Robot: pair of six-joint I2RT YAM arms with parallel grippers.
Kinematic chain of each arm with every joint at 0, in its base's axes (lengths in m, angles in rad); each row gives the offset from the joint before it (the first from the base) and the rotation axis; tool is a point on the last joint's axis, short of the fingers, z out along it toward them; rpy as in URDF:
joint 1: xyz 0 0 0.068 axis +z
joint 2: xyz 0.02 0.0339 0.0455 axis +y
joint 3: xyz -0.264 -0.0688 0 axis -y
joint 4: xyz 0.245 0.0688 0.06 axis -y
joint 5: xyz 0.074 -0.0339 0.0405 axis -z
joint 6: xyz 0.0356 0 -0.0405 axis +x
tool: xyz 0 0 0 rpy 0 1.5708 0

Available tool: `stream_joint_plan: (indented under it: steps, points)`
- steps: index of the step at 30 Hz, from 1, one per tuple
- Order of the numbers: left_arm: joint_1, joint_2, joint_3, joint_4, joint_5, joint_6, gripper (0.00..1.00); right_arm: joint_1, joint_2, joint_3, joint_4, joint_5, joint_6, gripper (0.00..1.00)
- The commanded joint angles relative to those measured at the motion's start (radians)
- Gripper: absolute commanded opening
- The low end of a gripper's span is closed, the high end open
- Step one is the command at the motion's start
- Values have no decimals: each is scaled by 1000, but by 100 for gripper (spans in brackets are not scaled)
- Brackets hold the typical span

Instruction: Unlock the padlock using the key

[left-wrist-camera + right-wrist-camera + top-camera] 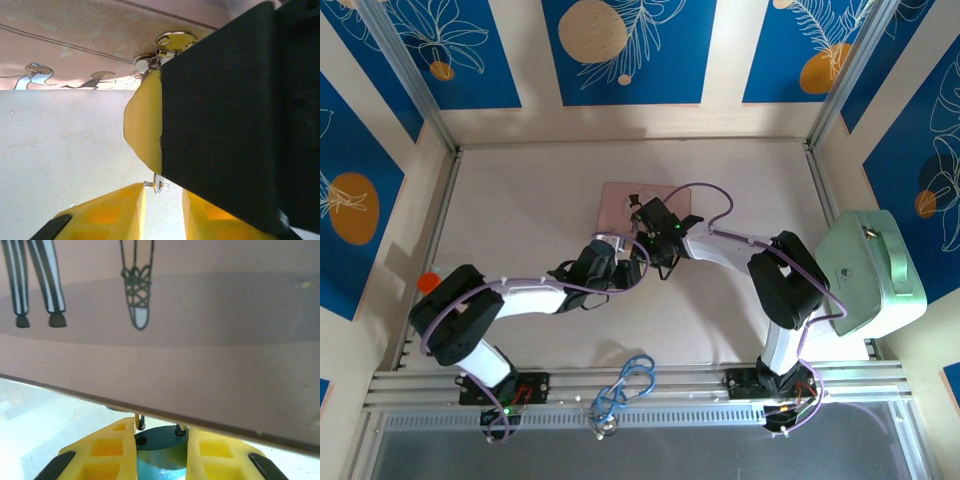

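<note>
Pink picture box [620, 205] sat mid-table, with both grippers at its near edge. Right gripper [161, 437] was clamped on the blue padlock [159, 454] just below that edge. The shackle legs ran up behind the edge, so the padlock's long axis lay along the right fingers, pointing at the box. Left gripper [163, 192] was just beside the right one, jaws narrowly apart. A small silvery bit, likely the key [158, 185], sat at its tips; couldn't tell if it was gripped. Keyway was hidden. My read: the left arm, the nearer free one, needed to come in at the padlock's bottom end.
</note>
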Motion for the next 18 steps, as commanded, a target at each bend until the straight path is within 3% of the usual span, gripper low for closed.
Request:
stream_joint_plan:
  steps: [1,4,8,14,18]
  points:
    - [-7,29,33,28,10,-4,26,1,1,24,-30,-60,16,5]
    - [-5,38,42,22,9,0,25,1,7,33,-36,-72,21,5]
    - [-6,52,53,22,0,4,8,2,9,38,-41,-79,26,5]
    - [-14,52,76,-20,-54,20,0,4,10,39,-52,-95,38,5]
    - [-35,10,56,-28,-125,58,0,2,10,41,-48,-100,45,5]
